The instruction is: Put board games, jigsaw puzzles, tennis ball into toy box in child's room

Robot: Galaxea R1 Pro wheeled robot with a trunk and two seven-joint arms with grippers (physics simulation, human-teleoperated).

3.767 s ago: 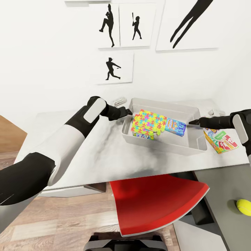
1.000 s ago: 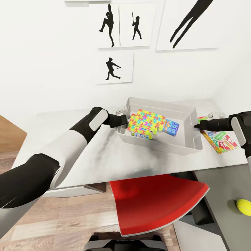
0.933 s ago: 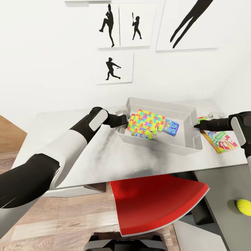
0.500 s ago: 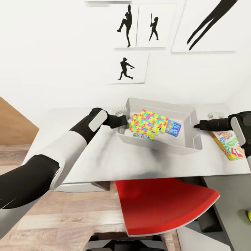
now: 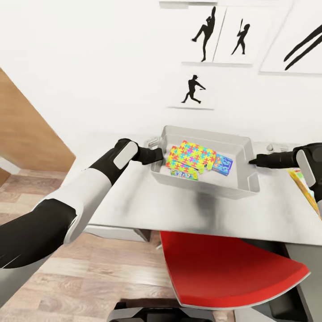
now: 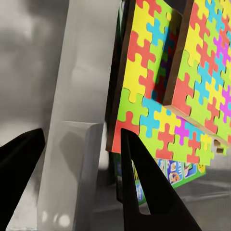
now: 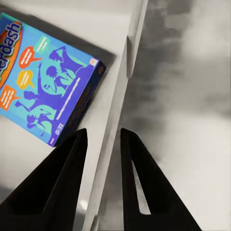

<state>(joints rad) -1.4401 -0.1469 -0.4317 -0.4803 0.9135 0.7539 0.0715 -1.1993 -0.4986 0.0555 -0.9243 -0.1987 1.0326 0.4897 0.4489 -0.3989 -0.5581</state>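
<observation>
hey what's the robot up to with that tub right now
It has the grey toy box gripped at both ends over the table: left gripper on one rim, right gripper on the other. Two jigsaw puzzles and a blue board game lie inside. Another board game lies outside.

both arms reach forward; left gripper (image 5: 157,154) at 9 o'clock and right gripper (image 5: 253,161) at 3 o'clock, each clamping the toy box (image 5: 203,136) rim.

Yellow-orange board game (image 5: 308,188) edge-cropped
</observation>
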